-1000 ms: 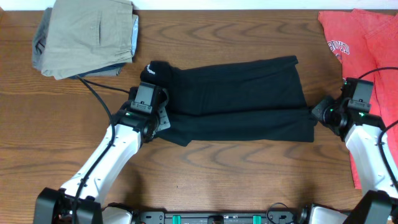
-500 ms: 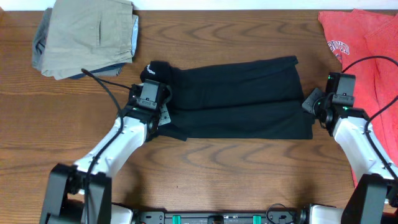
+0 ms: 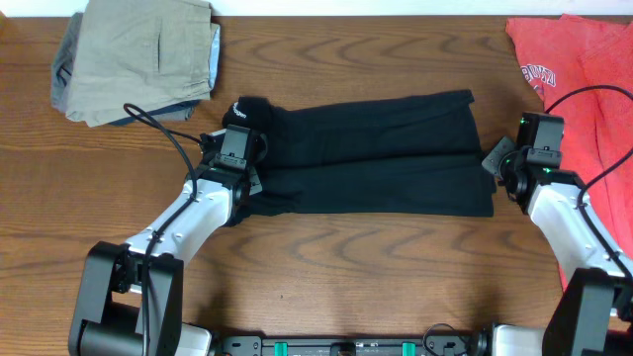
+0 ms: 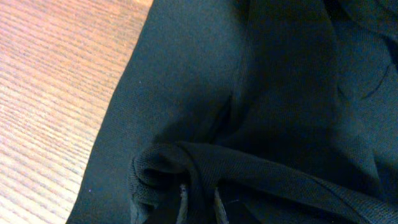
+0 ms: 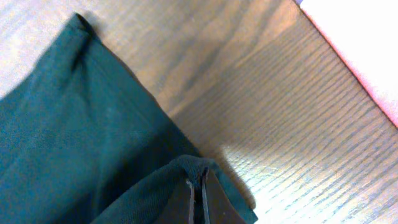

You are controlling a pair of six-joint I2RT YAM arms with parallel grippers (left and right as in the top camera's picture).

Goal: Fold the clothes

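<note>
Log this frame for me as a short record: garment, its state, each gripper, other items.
garment: black short-sleeved collared shirt of soft fabric
state: folded into long band on wooden table
right gripper: shut on shirt's right edge
left gripper: at shirt's left end, grip unclear
other items: folded khaki trousers, red-orange T-shirt

The shirt (image 3: pixel 376 153) is showing plain black, with small white lettering (image 3: pixel 240 113). The table (image 3: pixel 346 272) is showing brown wood grain. The trousers (image 3: pixel 138 54) are showing khaki-grey, the T-shirt (image 3: pixel 593 49) red-orange with white print (image 3: pixel 538 75).
</note>
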